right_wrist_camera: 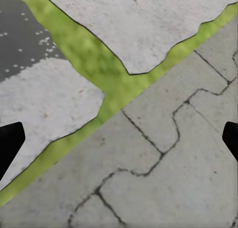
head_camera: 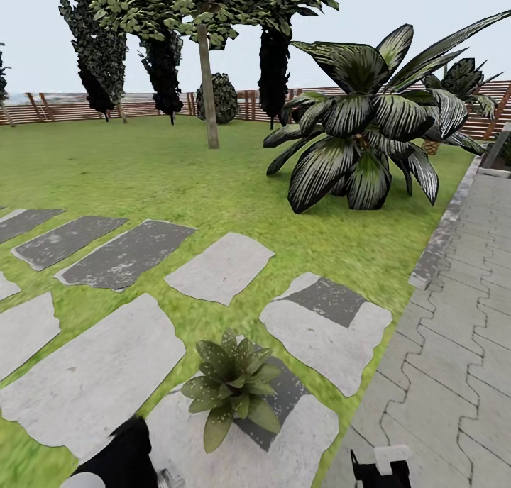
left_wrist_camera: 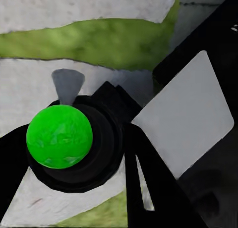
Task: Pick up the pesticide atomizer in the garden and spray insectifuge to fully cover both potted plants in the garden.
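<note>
One potted plant [head_camera: 231, 387], a low rosette of pointed green leaves, stands on a stepping stone [head_camera: 234, 452] just in front of me, its pot hidden under the leaves. Fine white insectifuge specks [head_camera: 211, 383] dot its leaves. In the left wrist view my left gripper [left_wrist_camera: 74, 158] is shut on the pesticide atomizer [left_wrist_camera: 59, 136], a dark body with a bright green round part and a whitish head [left_wrist_camera: 183, 128]. My left arm [head_camera: 121, 456] is just left of the plant. My right gripper [right_wrist_camera: 119, 138] is open and empty over the paving, to the plant's right [head_camera: 383, 468].
Grey stepping stones [head_camera: 92, 374] lie across the lawn [head_camera: 177, 176]. A big striped-leaf palm [head_camera: 362, 130] stands at the right, trees and a slatted wooden fence [head_camera: 142, 106] behind. A paved path [head_camera: 454, 346] with a stone kerb [head_camera: 440, 236] runs along the right.
</note>
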